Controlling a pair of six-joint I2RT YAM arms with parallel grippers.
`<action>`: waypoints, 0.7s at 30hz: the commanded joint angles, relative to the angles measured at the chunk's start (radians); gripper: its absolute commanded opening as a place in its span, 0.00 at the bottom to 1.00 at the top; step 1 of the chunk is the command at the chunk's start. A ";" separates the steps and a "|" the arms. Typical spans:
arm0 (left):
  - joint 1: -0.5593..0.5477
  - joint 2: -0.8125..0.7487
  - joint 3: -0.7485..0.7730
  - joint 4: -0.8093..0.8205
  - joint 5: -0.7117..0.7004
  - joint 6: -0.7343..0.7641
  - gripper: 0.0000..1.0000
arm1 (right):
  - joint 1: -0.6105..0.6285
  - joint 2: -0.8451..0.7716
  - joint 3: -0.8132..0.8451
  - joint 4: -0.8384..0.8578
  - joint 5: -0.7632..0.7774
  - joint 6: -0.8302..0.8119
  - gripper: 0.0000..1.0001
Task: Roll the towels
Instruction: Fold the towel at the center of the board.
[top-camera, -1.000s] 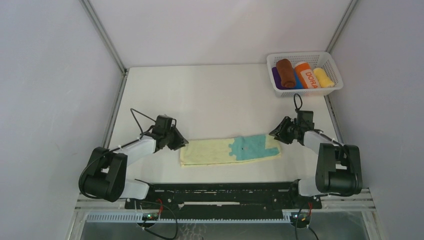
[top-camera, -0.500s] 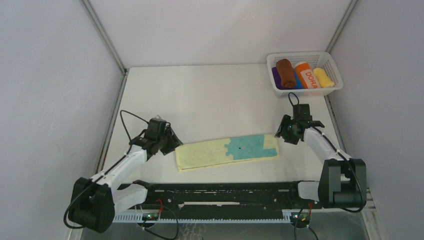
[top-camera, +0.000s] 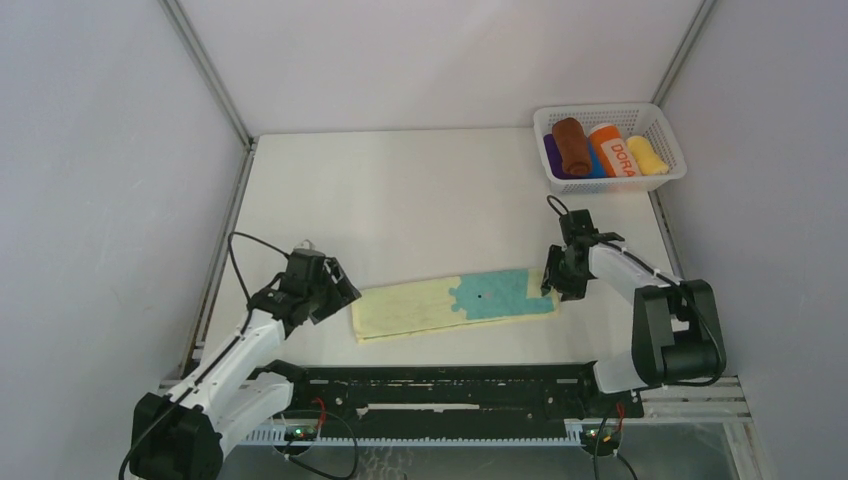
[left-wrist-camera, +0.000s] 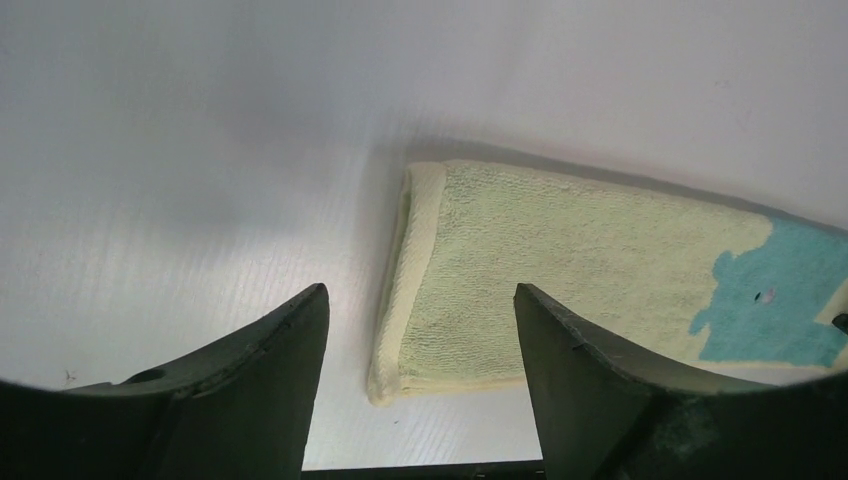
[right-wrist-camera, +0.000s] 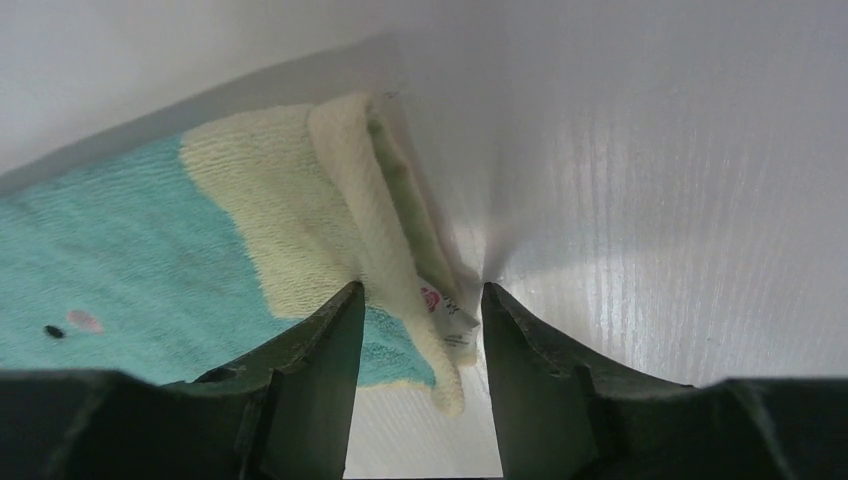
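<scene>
Six towels are in view. The teal towel (top-camera: 455, 300) lies flat near the front of the bench (top-camera: 420, 190) as a long folded strip. From left to right its upper face runs from pale yellow-cream to a teal patch with a jagged border, then to a cream end. The rust-brown towel (top-camera: 573, 146) sits rolled in the single white basket (top-camera: 600, 183) at the far right corner. Beside it we count four other rolls: a purple roll (top-camera: 550, 152), a blue roll (top-camera: 596, 165), an orange roll (top-camera: 615, 150) and a yellow roll (top-camera: 648, 155).

The left arm reaches low and forward. The left claw (top-camera: 340, 290) is released and holds nothing, and it points at the strip's left end, just short of it. The right arm bends inward with the right claw (top-camera: 552, 283) down at the strip's right end. The folded edge and its label (right-wrist-camera: 445, 305) lie between the parted fingers (right-wrist-camera: 330, 340). We cannot tell whether they pinch it.
</scene>
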 joint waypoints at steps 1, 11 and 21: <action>-0.004 -0.010 -0.032 0.025 -0.001 0.008 0.74 | 0.013 0.066 0.032 -0.014 0.059 -0.015 0.46; -0.004 -0.030 -0.051 0.032 0.005 0.004 0.75 | 0.021 0.199 0.036 -0.004 0.075 -0.005 0.23; -0.003 -0.041 -0.050 0.051 0.043 0.007 0.77 | 0.017 0.167 0.242 -0.192 0.492 0.009 0.00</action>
